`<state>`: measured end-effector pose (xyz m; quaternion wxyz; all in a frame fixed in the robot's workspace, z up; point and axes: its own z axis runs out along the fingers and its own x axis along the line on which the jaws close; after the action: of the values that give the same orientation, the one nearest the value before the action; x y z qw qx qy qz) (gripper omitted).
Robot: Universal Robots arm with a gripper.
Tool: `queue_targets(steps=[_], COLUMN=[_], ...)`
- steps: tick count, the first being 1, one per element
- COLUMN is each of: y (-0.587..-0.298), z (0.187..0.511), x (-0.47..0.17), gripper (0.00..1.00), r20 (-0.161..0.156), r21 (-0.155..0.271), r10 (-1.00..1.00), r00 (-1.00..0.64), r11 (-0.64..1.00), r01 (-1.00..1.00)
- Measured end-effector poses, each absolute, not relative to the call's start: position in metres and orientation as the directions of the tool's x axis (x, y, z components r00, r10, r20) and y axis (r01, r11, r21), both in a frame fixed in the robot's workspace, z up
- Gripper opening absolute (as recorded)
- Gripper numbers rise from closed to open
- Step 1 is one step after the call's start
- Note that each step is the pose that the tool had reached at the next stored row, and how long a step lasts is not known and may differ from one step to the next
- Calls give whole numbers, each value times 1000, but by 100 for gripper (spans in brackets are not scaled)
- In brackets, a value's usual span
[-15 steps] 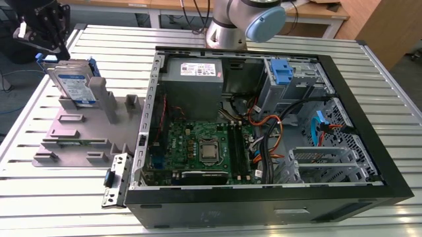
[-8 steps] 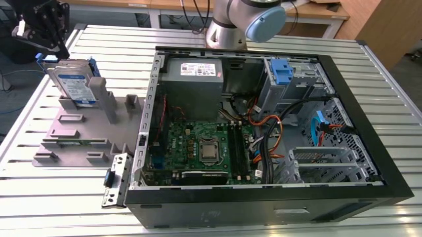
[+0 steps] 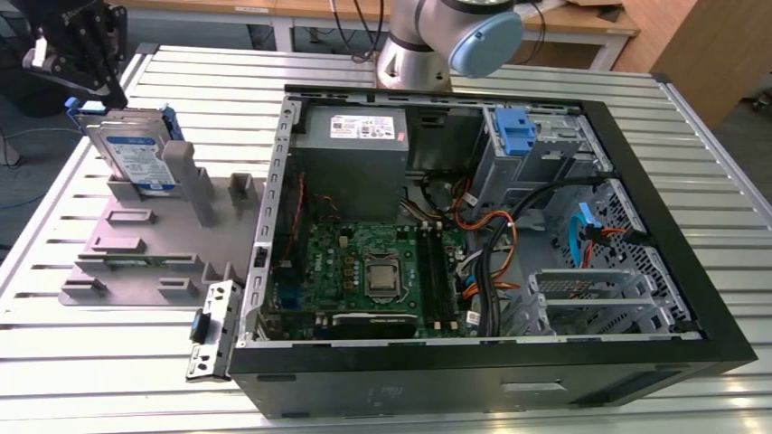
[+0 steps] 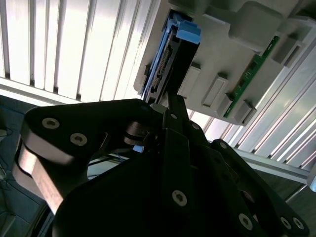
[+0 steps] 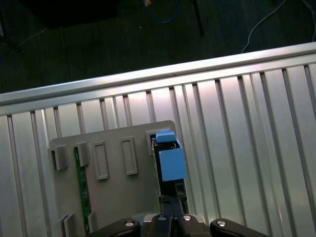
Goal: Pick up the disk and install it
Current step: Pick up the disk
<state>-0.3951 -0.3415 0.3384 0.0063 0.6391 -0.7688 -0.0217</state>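
Looking over the slatted bench (image 3: pixel 121 389), the open case (image 3: pixel 675 298) takes up most of it, right beside where the work is. On the exterior view's left lies the grey tray (image 3: pixel 133 244), and the disk (image 3: pixel 136 154) stands upright on edge in one of its slots, label facing out.

The gripper (image 4: pixel 170 103) hangs just above the disk's top end, not touching it as far as I can tell. In both wrist views its fingers (image 4: pixel 175 112) look pressed together with nothing between them. So I'd say the pick-up is the step in hand, and the grasp is not yet made.

To do it well, I reckon the fingers must part wider than the disk is thick, line up square with its flat faces, and come down straddling the blue rail (image 5: pixel 172 165) on its top edge. The pinch wants to be firm and the lift straight along the slot, since any tilt could jam the disk against the tray.
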Motion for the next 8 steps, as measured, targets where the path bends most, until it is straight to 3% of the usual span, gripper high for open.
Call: queue_targets(steps=[8], y=[-341], z=[336], x=[-395], gripper=[11], r20=[-18], r21=[41], r10=[-988], r00=[-155], r11=[155], r01=[-987])
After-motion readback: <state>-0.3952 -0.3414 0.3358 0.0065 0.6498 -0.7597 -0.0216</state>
